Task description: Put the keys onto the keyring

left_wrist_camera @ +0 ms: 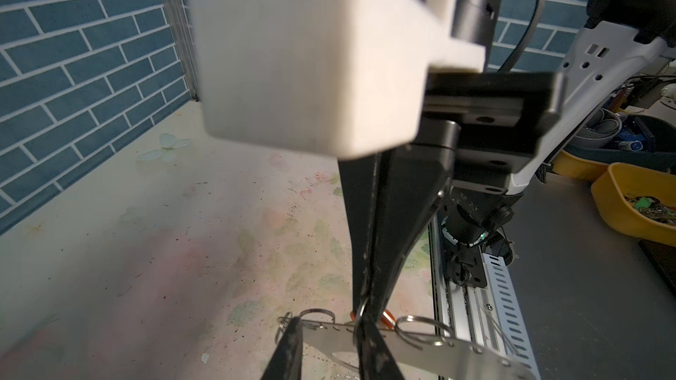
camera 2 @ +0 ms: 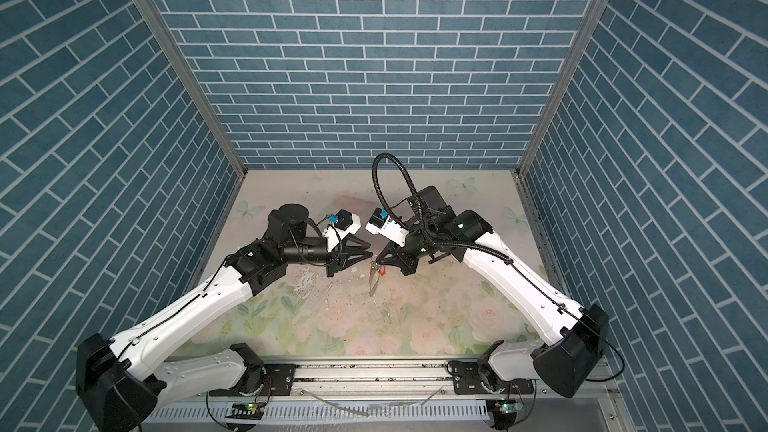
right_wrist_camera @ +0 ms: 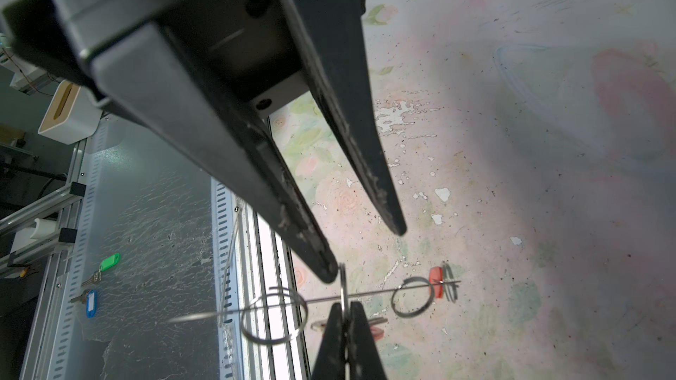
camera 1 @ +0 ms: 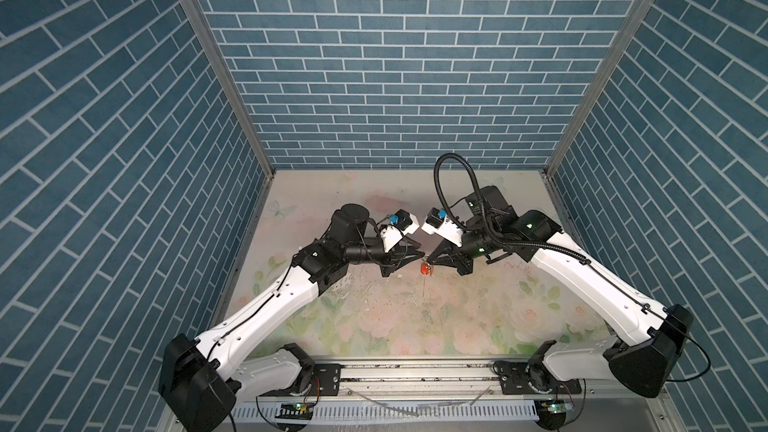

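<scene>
Hanging clear of the counter (camera 1: 374,326), keyring (left_wrist_camera: 420,354) dangles by one small ring, pinched tight in right claw (right_wrist_camera: 345,308). Just beside keyring: left claw (right_wrist_camera: 364,253), fingers (right_wrist_camera: 365,162) apart. Likely risk: those fingers closing nudge keyring, twisting ring from pinch and dropping orange-tagged key (right_wrist_camera: 435,283).

No legible text, no readable labels

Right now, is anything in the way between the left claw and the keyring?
Nothing visible. The open left claw is right at the keyring, while the right claw pinches a small ring beside it.
</scene>
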